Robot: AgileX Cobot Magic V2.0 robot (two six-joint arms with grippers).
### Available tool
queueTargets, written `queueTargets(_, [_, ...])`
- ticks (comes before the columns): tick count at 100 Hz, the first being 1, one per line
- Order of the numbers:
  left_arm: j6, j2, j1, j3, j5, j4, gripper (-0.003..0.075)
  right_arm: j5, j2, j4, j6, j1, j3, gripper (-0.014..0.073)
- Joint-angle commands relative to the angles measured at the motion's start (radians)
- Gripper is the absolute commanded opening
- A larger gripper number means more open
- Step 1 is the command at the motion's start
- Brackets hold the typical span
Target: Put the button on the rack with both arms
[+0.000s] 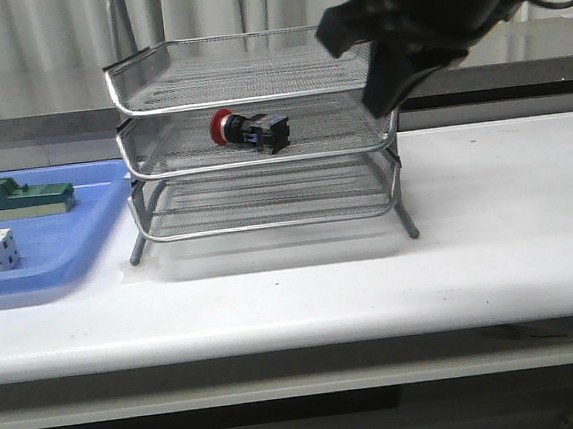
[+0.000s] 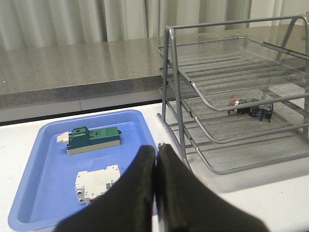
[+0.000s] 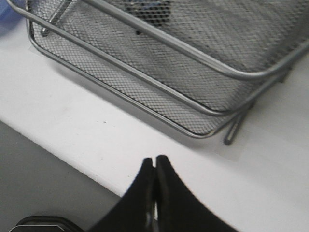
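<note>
button (image 1: 249, 129): lies on its side in middle tier of rack (image 1: 255, 85), red head toward blue tray side, black-blue body toward other end; rests on mesh, nothing holding it; placement looks done, judged from position.
rack: three mesh tiers, stands on white table (image 1: 507, 215) just beside blue tray (image 1: 87, 232); open front faces robot, so tiers reachable from that side.
right gripper (image 3: 154, 166): fingers pressed together, nothing between them; front view shows right arm (image 1: 420, 22) up at rack's right end, above top tier level; wrist view looks down on rack corner and table, clear of rack, likely pulled away after release.
left gripper (image 2: 157, 154): fingertips closed tight, empty; hangs over near edge of blue tray, well apart from button.
green block (image 2: 91, 137): in blue tray, untouched, not part of task.
white block (image 2: 96, 181): in same tray, near left gripper, apart from it.
risk: low; button lies off tier rim, unlikely to roll off.
</note>
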Motion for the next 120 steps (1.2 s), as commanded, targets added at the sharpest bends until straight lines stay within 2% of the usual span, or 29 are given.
queueTargets(1, [-0.009, 0.005, 0.003, -0.028, -0.077, -0.011, -0.002, -0.071, -0.119, 0.006, 0.015, -0.047, 0.028, -0.0057])
queueTargets(39, [-0.009, 0.005, 0.003, -0.028, -0.077, -0.011, -0.002, -0.097, -0.512, 0.005, 0.042, -0.233, 0.308, -0.0057])
queueTargets(82, [-0.009, 0.005, 0.003, -0.028, -0.077, -0.011, -0.002, -0.051, -0.992, 0.007, 0.057, -0.302, 0.527, -0.0057])
queueTargets(101, [-0.009, 0.005, 0.003, -0.028, -0.077, -0.011, -0.002, -0.002, -1.086, 0.007, 0.057, -0.302, 0.532, -0.0057])
queueTargets(120, [-0.009, 0.005, 0.003, -0.028, -0.077, -0.011, -0.002, 0.0, -1.091, 0.007, 0.057, -0.302, 0.532, -0.0057])
